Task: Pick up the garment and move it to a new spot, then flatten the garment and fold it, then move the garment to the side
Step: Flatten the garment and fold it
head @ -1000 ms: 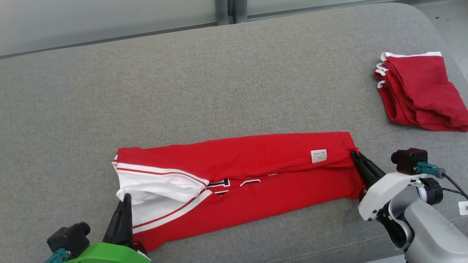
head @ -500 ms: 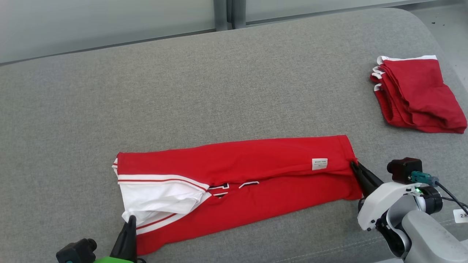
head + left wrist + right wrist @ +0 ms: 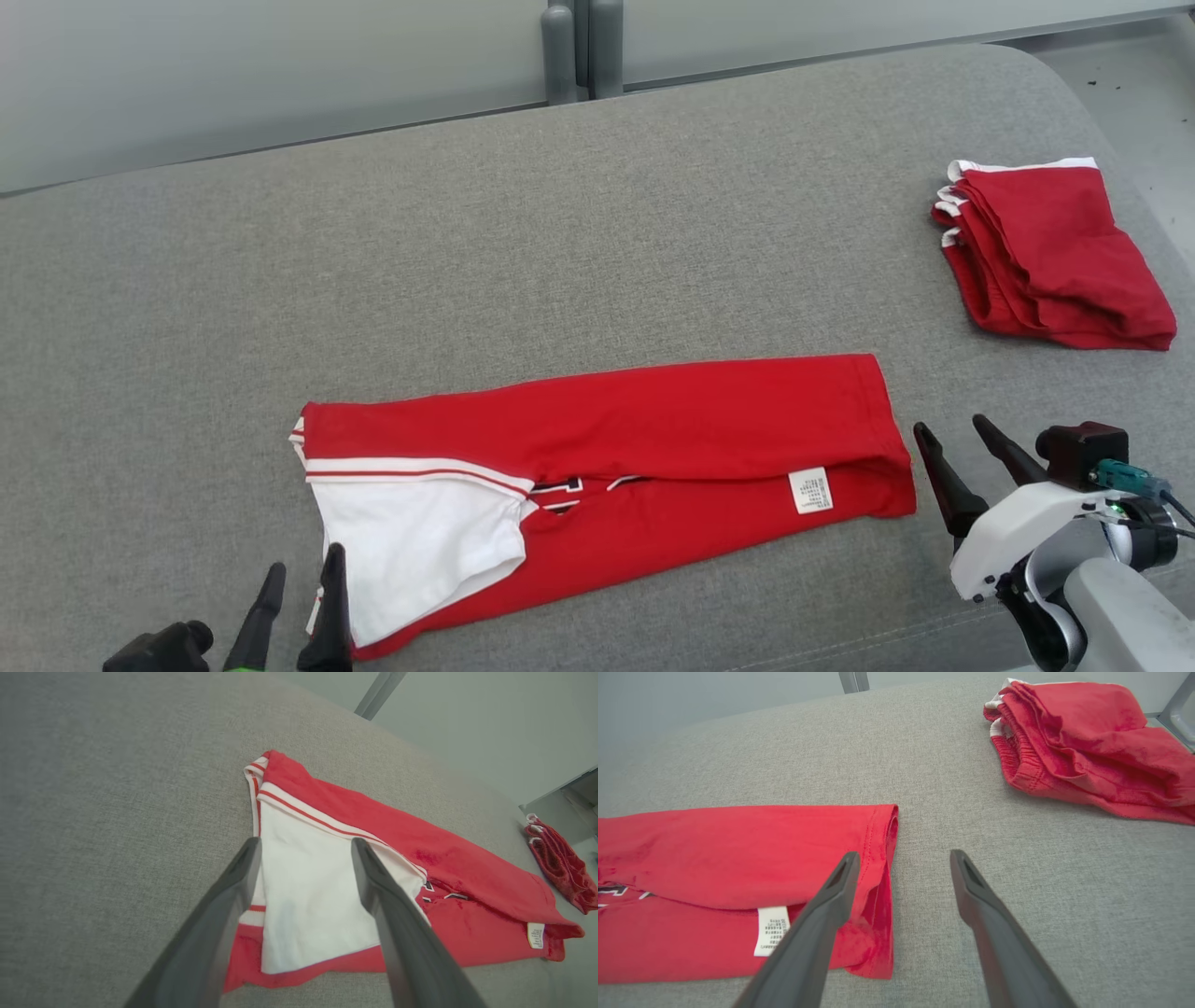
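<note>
The garment [image 3: 635, 457] is a red jersey with white trim, folded into a long strip on the grey cushion [image 3: 467, 271]; it also appears as the garment [image 3: 420, 868] and the garment [image 3: 714, 858] in the wrist views. A white label [image 3: 809, 490] lies near its right end. My left gripper [image 3: 303, 583] is open at the strip's white left end, holding nothing. My right gripper [image 3: 950, 439] is open just off the strip's right edge, apart from the cloth. In the right wrist view the right gripper [image 3: 901, 858] has one finger over the hem and the other over bare cushion.
A pile of folded red garments [image 3: 1046, 252] with white waistbands sits at the cushion's far right. The cushion's rounded right edge [image 3: 1139, 177] drops to the floor. A grey wall and a post [image 3: 579, 47] stand behind the cushion.
Both grippers have opened and let go of the garment's edge. The top layer has dropped flat, and the label now lies lower. The left gripper has drawn back toward me; the camera has shifted slightly.
</note>
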Available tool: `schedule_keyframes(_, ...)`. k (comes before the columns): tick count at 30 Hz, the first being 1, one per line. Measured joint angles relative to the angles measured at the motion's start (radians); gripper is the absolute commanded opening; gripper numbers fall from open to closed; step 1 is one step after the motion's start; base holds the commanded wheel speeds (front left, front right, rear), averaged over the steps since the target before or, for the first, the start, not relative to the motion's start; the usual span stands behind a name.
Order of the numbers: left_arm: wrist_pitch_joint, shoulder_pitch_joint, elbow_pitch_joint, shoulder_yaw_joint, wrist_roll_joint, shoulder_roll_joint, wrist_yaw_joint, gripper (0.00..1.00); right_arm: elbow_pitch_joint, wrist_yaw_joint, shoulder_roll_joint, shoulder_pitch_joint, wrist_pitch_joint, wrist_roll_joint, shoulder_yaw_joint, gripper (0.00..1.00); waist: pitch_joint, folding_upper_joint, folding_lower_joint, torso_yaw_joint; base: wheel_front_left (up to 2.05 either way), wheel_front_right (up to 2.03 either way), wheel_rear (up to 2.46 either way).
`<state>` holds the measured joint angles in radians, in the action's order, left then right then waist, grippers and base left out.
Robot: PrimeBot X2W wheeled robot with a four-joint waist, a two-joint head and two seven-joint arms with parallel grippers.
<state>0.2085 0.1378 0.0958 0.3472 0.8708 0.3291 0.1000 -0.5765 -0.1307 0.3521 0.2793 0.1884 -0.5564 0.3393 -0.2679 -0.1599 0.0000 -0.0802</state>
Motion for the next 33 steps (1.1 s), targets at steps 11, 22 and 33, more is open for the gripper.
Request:
schedule_keyframes(11,0.039,-0.057,-0.088,-0.037,-0.075,-0.004,0.041,1.0,0.092,0.0,-0.005,-0.062,-0.052,0.049,-0.096,1.0,0.036,0.0,0.0,-0.006,0.0,0.0,0.0)
schedule_keyframes(22,0.04,-0.124,-0.092,-0.001,-0.141,-0.025,0.062,1.0,0.116,0.0,-0.025,-0.042,-0.193,0.094,-0.129,1.0,0.069,-0.0001,0.0,-0.002,0.0,0.0,0.0)
schedule_keyframes(33,0.037,-0.128,-0.094,0.024,-0.169,-0.025,0.076,1.0,-0.119,0.0,-0.065,0.06,-0.245,0.081,-0.129,1.0,0.057,0.0,0.0001,0.091,0.0,0.0,0.0)
